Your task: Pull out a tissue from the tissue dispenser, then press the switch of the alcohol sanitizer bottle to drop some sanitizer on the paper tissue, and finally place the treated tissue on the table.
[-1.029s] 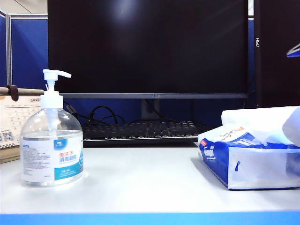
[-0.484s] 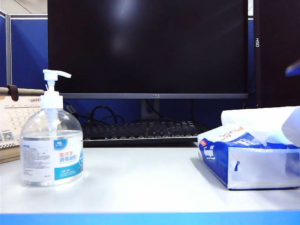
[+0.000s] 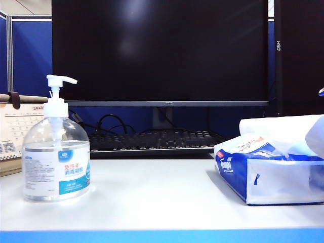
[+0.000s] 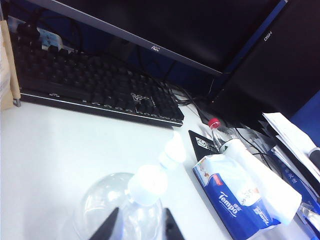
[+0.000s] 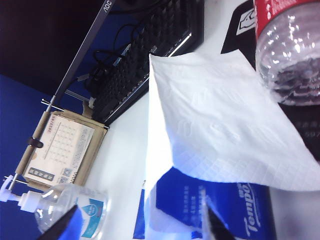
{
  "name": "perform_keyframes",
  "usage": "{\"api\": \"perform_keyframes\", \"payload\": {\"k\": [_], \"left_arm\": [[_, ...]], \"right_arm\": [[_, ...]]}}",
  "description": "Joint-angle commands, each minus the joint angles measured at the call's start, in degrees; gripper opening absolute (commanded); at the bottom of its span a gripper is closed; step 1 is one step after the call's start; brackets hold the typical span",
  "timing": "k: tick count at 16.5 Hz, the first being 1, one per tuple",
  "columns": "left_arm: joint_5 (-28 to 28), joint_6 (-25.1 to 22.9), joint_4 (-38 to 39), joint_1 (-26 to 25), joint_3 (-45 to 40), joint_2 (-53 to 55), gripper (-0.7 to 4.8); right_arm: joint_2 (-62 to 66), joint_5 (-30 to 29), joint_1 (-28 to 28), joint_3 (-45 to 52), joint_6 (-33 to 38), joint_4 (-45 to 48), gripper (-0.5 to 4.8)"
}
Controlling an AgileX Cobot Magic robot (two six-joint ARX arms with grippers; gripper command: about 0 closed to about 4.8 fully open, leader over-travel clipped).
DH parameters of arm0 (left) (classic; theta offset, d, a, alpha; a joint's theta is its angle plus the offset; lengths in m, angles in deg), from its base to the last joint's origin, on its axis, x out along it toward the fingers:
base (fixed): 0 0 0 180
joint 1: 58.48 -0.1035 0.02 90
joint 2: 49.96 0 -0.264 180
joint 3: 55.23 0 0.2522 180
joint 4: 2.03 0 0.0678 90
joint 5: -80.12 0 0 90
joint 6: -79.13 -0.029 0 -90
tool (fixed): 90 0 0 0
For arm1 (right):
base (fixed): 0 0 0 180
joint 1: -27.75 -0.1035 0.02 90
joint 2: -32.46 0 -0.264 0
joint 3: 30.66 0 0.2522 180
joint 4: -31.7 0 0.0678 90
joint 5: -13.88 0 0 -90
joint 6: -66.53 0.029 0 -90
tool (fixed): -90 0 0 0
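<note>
The alcohol sanitizer bottle (image 3: pixel 55 157) stands upright at the left of the white table (image 3: pixel 152 197), its white pump switch (image 3: pixel 59 80) pointing right. The blue-and-white tissue dispenser (image 3: pixel 266 174) lies at the right, with a white tuft (image 3: pixel 281 130) sticking out of its top. No loose tissue is in view. My left gripper (image 4: pixel 140 229) hovers open above the bottle (image 4: pixel 107 200) and its switch (image 4: pixel 149 184). My right gripper (image 5: pixel 141 223) hangs open over the dispenser (image 5: pixel 220 205) and its spread tuft (image 5: pixel 220 130), holding nothing. Of the grippers, the exterior view shows only a blue sliver (image 3: pixel 321 92).
A black keyboard (image 3: pixel 152 140) and a large monitor (image 3: pixel 159 50) stand behind. A desk calendar (image 3: pixel 12 131) sits at the far left beside the bottle. A red-capped water bottle (image 5: pixel 290 40) stands just beyond the dispenser. The table has a bright blue front edge (image 3: pixel 162 236).
The blue piece of gripper at the right edge of the exterior view has dropped lower and slid almost out of frame. Bottle and dispenser have not moved.
</note>
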Motion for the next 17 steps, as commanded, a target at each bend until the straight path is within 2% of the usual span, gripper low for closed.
{"api": "perform_keyframes", "payload": {"k": [1, 4, 6, 8, 11, 16, 17], "left_arm": [[-1.49, -2.10, 0.59, -0.02, 0.28, 0.07, 1.22], [-1.20, -5.42, 8.59, -0.02, 0.26, 0.13, 1.28], [-1.27, -5.60, 9.33, -0.02, 0.26, 0.11, 1.62], [-1.25, -5.60, 9.31, -0.02, 0.26, 0.11, 1.62], [-1.25, -6.03, 9.33, -0.02, 0.26, 0.11, 1.62], [-0.70, -6.03, 9.40, -0.02, 0.26, 0.11, 1.62], [-0.59, -6.01, 9.57, -0.02, 0.26, 0.11, 1.62]], "right_arm": [[4.37, -0.52, -0.15, 0.20, -3.41, 1.70, 3.06], [10.56, -1.09, -0.15, 0.17, -3.72, 12.11, 3.06], [16.24, -1.09, -0.20, 0.17, -3.37, 17.18, 3.06], [23.02, -1.44, -0.20, 0.17, -3.37, 21.62, 3.06], [34.84, -2.45, -0.37, -0.31, -3.02, 35.12, 3.06], [56.87, -0.61, -10.75, -4.46, -2.82, 52.68, 3.06], [60.30, -0.07, -10.93, -5.11, -3.52, 56.94, 3.06]]}}
